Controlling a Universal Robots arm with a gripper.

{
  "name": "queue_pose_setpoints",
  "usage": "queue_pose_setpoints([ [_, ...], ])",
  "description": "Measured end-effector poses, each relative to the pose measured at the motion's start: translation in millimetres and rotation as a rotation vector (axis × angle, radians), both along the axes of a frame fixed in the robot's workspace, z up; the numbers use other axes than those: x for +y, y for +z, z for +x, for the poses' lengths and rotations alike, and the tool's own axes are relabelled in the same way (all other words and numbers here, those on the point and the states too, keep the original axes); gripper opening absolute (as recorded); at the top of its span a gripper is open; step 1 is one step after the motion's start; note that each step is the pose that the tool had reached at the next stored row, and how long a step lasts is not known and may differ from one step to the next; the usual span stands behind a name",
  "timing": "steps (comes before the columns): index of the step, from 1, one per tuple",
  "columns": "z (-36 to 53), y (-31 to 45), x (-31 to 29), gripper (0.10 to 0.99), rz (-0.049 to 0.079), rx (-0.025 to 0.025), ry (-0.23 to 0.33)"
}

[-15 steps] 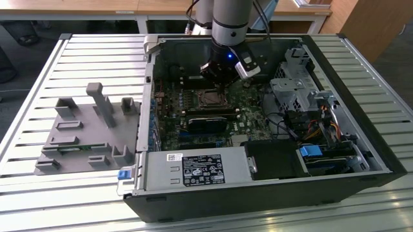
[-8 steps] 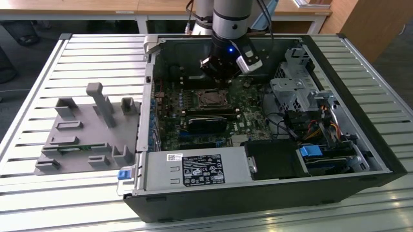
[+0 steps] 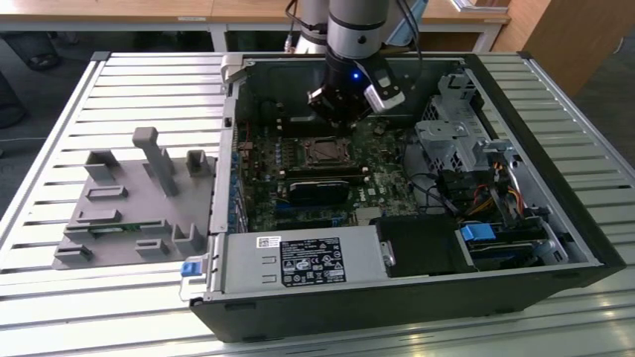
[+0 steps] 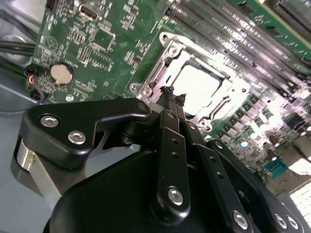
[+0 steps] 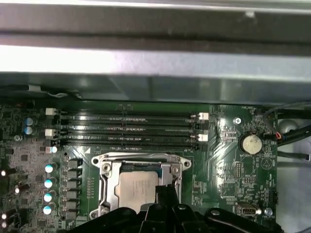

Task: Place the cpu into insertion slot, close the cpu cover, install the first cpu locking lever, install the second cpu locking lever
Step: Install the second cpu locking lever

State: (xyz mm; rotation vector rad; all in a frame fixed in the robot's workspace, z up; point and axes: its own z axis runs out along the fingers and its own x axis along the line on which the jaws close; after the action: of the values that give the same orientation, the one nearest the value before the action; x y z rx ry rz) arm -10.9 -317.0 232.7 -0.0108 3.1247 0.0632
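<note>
The cpu (image 5: 136, 187) (image 4: 199, 86) lies flat in the insertion slot (image 3: 323, 152), its silvery face showing. Around it the cpu cover (image 5: 141, 159) (image 4: 167, 56) lies down as a silvery frame on the green board. My gripper (image 4: 171, 92) (image 5: 163, 190) hangs just above one edge of the socket, its black fingers pressed together and shut, with nothing between them. In the exterior view the gripper (image 3: 340, 119) sits inside the open computer case, just behind the socket. I cannot tell how the locking levers stand.
Long black memory slots (image 5: 126, 128) run beside the socket, and a coin battery (image 5: 251, 143) sits nearby. A long black card (image 3: 317, 190), a drive cage (image 3: 447, 141) and a power supply (image 3: 297, 260) crowd the case. A grey fixture (image 3: 129, 201) lies on the slatted table.
</note>
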Motion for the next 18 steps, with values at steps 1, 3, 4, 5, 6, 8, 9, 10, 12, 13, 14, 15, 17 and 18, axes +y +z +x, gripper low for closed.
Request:
queue_pose_setpoints([
  [1,-0.1,0.0,-2.0,0.106,0.0,0.0,0.0],
  [3,-0.1,-0.1,-6.2,0.106,0.0,-0.0001,0.0],
  [4,-0.1,0.0,-8.7,0.106,0.0,0.0,0.0],
  [5,-0.2,0.0,-10.9,0.106,0.0,0.0,0.0],
  [6,-0.2,-0.1,-13.3,0.106,0.0,-0.0001,0.0],
  [8,-0.2,0.0,-17.7,0.106,0.002,0.0001,0.0],
  [9,-0.2,0.0,-19.2,0.106,0.004,0.0012,0.0],
  [10,-0.2,0.0,-20.5,0.106,0.006,0.0029,0.0],
  [12,-0.2,-0.1,-22.2,0.106,0.008,0.0067,0.0],
  [13,-0.1,0.0,-22.8,0.106,0.009,0.0086,0.0],
  [14,-0.1,0.0,-23.2,0.106,0.009,0.0102,0.0],
  [15,-0.1,0.0,-24.0,0.106,0.009,0.0111,0.0],
  [17,-0.2,-0.1,-26.5,0.106,0.009,0.0114,0.0],
  [18,-0.2,-0.2,-28.3,0.106,0.01,0.0114,0.0],
])
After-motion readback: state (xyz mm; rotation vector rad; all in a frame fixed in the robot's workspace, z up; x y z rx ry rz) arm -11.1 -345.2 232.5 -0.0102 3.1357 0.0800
